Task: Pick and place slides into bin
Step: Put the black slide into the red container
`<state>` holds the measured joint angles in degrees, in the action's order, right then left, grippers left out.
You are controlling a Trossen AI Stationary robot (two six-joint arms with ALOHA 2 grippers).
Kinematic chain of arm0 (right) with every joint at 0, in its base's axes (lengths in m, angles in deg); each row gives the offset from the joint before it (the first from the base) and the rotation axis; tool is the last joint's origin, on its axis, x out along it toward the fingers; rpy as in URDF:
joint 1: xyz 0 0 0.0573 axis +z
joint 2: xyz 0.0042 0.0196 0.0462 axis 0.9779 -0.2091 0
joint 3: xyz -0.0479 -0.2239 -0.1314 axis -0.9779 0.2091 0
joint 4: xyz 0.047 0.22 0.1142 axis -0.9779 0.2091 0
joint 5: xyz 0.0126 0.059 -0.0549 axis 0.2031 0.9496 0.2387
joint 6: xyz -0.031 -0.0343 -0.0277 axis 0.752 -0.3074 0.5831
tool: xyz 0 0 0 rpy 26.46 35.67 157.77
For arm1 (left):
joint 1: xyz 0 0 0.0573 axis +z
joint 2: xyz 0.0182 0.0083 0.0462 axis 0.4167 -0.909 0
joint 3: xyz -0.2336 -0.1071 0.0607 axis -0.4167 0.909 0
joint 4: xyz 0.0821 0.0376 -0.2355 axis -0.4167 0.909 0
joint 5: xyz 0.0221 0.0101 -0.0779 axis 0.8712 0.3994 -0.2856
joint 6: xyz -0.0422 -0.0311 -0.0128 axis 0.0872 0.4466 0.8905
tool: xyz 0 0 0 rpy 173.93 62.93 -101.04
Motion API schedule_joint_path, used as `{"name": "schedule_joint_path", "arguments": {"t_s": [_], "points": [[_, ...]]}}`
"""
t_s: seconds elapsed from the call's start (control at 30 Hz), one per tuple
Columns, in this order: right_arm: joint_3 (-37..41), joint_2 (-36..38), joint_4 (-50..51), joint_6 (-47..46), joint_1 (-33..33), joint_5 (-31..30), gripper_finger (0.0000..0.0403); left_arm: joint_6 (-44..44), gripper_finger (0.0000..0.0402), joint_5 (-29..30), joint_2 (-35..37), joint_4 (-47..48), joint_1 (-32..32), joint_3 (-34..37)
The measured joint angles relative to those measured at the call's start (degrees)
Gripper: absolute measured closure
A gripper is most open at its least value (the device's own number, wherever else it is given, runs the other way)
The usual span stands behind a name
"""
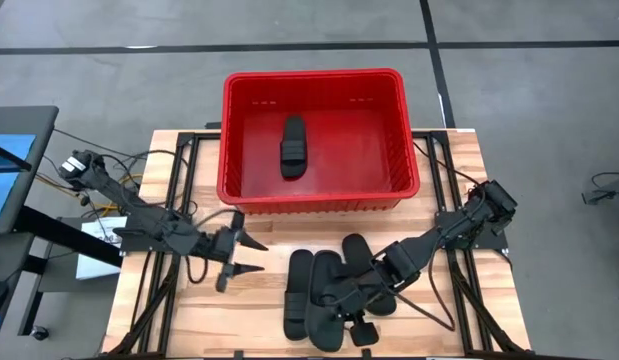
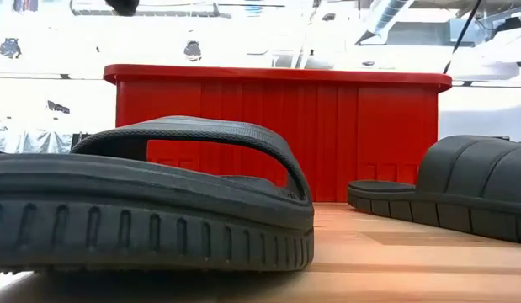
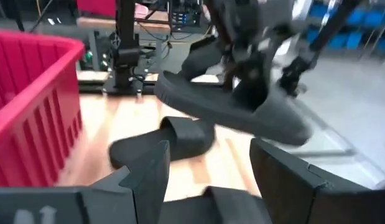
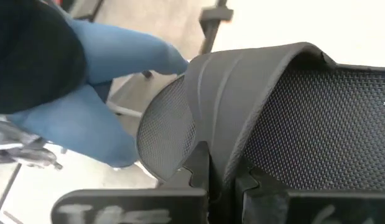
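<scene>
Black slide (image 3: 242, 102) in right pincer (image 1: 341, 297)

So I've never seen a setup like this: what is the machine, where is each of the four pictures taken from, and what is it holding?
Two robot arms work at a wooden table. One picture looks straight down, one looks level across the tabletop, and one comes from each wrist. A red bin already holds one black slide; two more slides lie on the table. The right tool is shut on the strap of a fourth slide, which the left wrist picture shows lifted. The left tool waits open beside the bin.
</scene>
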<state>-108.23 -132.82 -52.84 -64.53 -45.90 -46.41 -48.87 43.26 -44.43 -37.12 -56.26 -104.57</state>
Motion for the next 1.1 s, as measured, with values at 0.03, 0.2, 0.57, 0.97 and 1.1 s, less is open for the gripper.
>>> {"name": "schedule_joint_path", "arguments": {"t_s": [0.03,0.2,0.57,0.97,1.1], "points": [[-0.69,0.00,-0.05,-0.32,0.06,0.87,0.0402,-2.39,0.0189,0.76,-1.64,-0.43,-0.11,-0.95],[-2.73,0.00,-0.07,-2.59,0.83,2.47,0.0402,-12.43,0.0189,6.15,-9.29,-0.63,-0.25,-6.22],[-2.91,0.00,4.21,-5.49,-0.07,2.42,0.0403,-29.52,0.0189,11.85,-19.99,-0.17,-3.40,-14.47],[-2.91,2.93,7.03,-4.28,-9.41,7.12,0.0402,-44.05,0.0189,29.53,-24.04,-0.28,-15.66,-21.09],[-2.93,6.92,6.42,-1.74,-12.11,7.41,0.0402,-49.97,0.0189,31.26,-24.04,-0.61,-18.24,-22.35]]}}
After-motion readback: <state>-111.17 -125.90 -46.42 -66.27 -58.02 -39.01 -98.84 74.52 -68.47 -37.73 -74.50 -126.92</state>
